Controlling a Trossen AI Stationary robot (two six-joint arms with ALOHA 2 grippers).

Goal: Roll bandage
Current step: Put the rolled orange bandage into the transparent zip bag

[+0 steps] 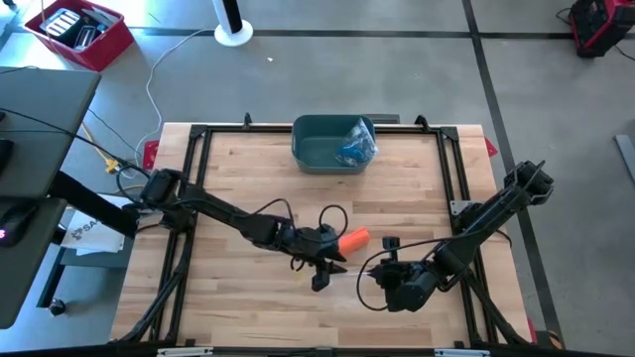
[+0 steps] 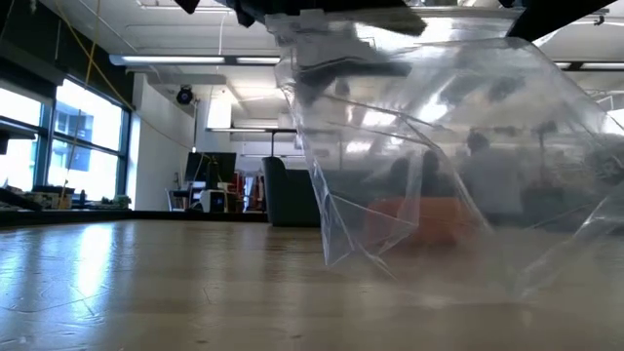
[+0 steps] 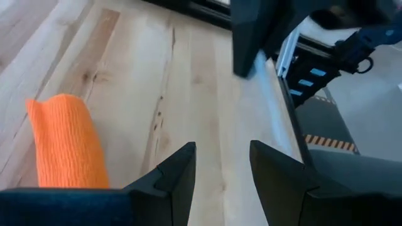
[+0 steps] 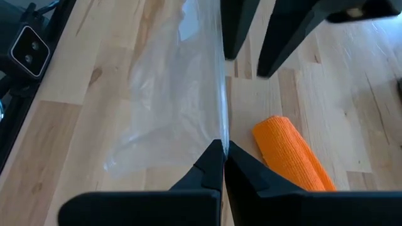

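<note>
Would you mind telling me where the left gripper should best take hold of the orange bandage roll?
Probably across the middle of the orange bandage roll, coming straight down: it lies flat on the table as a cylinder, its long sides exposed. The left gripper is open beside it.

Both arms are dark, basically black all over, built from long slim links with chunkier rounded housings at the joints. The left arm (image 1: pixel 213 209) has thin black cable looping loose off it near the wrist, and the right arm (image 1: pixel 486 218) carries a similar curl of cable by its own wrist block. Up close, the left gripper (image 3: pixel 221 164) has two flat matte fingers (image 3: pixel 179 172) with angled, wedge-cut tips and a faint bluish sheen on the faces. The right gripper (image 4: pixel 222 157) looks like the same design: black tapered fingers coming off a broad, smooth dark bar.
</note>
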